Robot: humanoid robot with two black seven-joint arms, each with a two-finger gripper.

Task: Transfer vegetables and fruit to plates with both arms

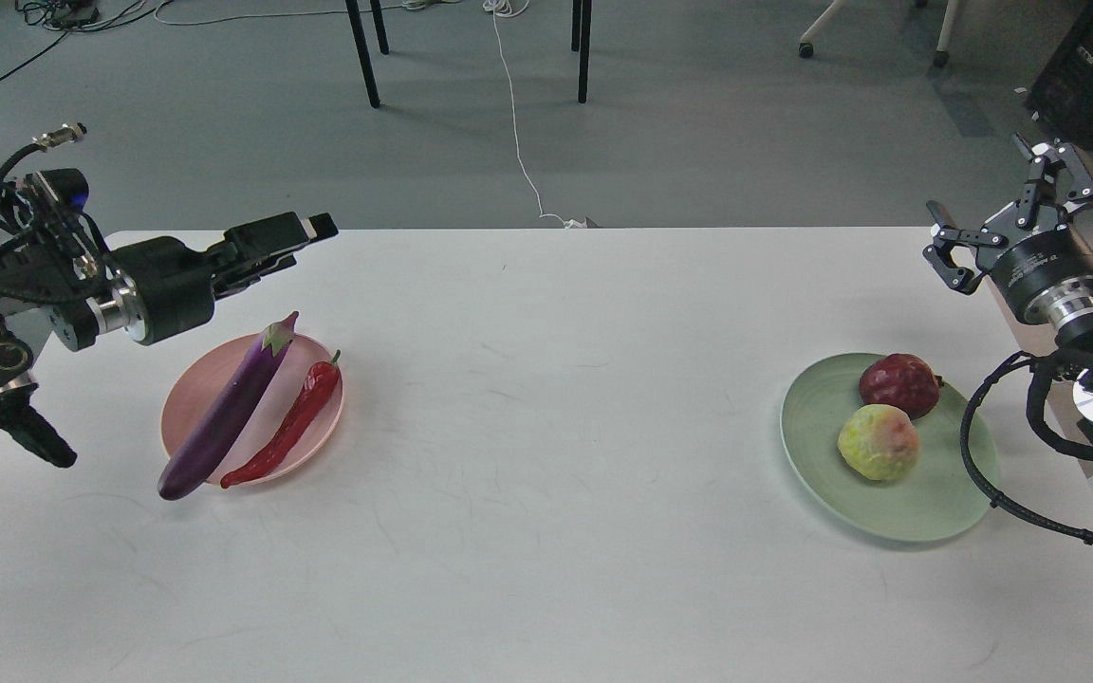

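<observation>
A white desk (546, 455) carries a green plate (926, 517) holding both fruits (879, 441) and a pink plate (319, 432) holding eggplant (229, 417) and chili (288, 427). Right gripper (1011, 213): jaws spread, empty; left gripper (305, 232): jaws wide open. The eggplant overhangs the rim, so a nudge could roll it off.

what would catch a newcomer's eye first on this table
On the left, a purple eggplant and a red chili lie side by side across the pink plate. On the right, the green plate holds two round fruits. The open right pincer hangs above the table's far right corner.
</observation>
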